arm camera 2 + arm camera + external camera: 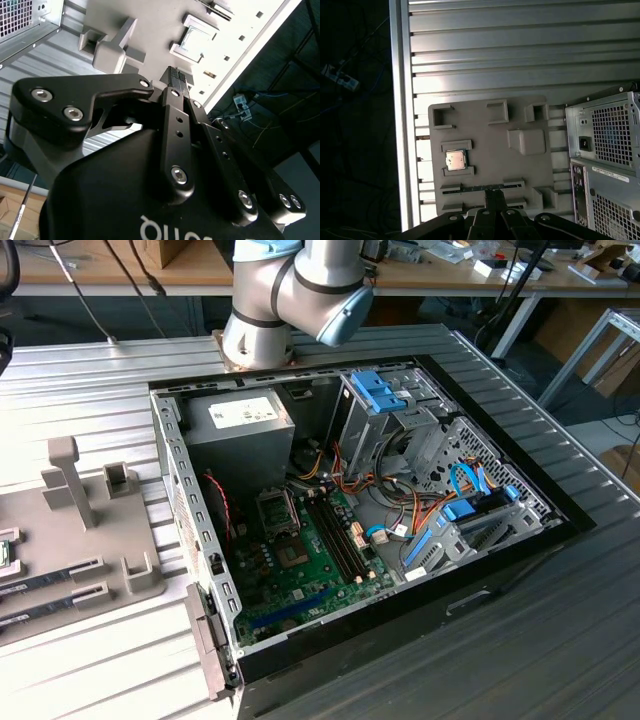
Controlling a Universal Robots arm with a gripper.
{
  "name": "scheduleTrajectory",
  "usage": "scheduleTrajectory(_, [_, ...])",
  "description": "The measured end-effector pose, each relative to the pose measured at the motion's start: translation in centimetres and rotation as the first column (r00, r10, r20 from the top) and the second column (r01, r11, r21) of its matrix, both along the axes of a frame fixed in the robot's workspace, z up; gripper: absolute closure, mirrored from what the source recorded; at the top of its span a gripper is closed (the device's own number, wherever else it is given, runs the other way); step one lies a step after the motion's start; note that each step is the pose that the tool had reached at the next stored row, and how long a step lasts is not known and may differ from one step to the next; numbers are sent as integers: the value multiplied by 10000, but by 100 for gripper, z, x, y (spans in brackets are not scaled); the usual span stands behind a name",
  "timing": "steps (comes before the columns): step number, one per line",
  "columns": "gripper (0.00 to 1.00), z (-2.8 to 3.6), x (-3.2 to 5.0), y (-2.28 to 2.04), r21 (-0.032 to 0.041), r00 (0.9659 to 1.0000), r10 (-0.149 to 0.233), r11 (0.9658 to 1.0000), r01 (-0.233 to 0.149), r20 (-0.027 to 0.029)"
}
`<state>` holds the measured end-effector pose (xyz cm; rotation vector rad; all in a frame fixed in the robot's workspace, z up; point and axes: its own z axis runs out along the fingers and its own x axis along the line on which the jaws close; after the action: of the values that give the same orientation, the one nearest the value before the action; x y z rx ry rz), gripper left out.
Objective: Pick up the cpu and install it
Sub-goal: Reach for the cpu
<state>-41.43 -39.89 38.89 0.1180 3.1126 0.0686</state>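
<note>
Right, nearest first: the tool (493, 194), one pair of black fingers (175, 80), pressed together as far as I can see and gripping nothing. It hangs over the near edge of the single grey holder plate (530, 170), which lies on the ribbed metal worktop (495, 50). One cpu (455, 160) (silver lid, green rim) sits flat in its own pocket on that plate, clear of the tool tip. In the exterior view, two long memory sticks (60, 570) lie in slots side by side on the same plate. Just beside the plate, toward the exterior view's right, one computer case (500, 540) lies open. Inside it are one green motherboard (310, 575) with a square socket (275, 508) and one grey power supply box (240, 435). Beyond the case rises the arm (300, 285).
</note>
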Motion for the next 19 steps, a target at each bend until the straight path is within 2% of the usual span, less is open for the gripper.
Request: scheduleTrajectory(19, [89, -1, -132, 0, 1, 10000, 0, 10000, 0, 1])
